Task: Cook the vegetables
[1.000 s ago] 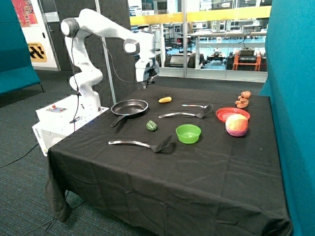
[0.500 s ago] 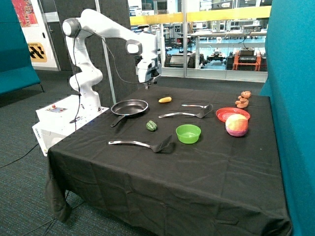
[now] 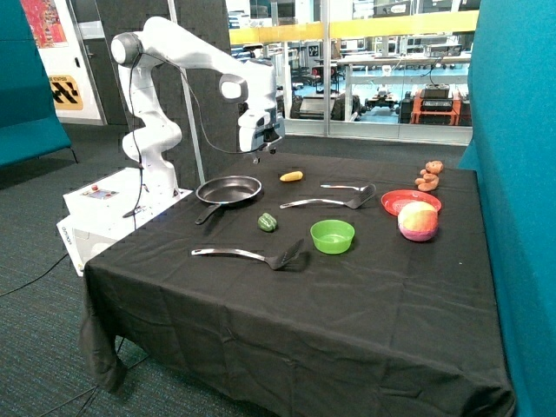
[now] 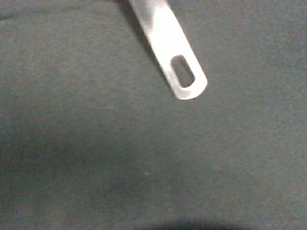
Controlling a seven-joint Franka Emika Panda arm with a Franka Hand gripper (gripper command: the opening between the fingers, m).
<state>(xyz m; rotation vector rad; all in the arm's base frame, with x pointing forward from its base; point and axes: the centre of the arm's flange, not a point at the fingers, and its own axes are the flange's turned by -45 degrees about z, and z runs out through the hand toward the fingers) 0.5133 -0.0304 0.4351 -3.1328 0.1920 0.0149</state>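
Outside view shows my gripper (image 3: 261,153) hanging in the air above the far side of the table, over the cloth between the frying pan (image 3: 229,188) and the yellow vegetable (image 3: 291,176). It touches nothing and carries nothing that I can see; whether my fingers are spread or closed I cannot tell from here, and the wrist view does not show them at all. Down my wrist I see only black tablecloth (image 4: 96,158) and the end of a metal handle (image 4: 177,72) with its hanging slot; which utensil it belongs to I cannot say.

The yellow vegetable lies on the cloth just beyond the pan, near me. The green pepper (image 3: 267,222) sits on the near side of the pan, between it and the green bowl (image 3: 333,235). Neither is in the pan, so the cooking seems not yet begun.

Both look like small hard toys: light, stiff, probably smooth and a little slippery. I judge the yellow one best taken across its narrow middle, so it cannot pivot. The pepper is stubby and rounded, so I would close across its widest part, squarely, lest it squirt out.
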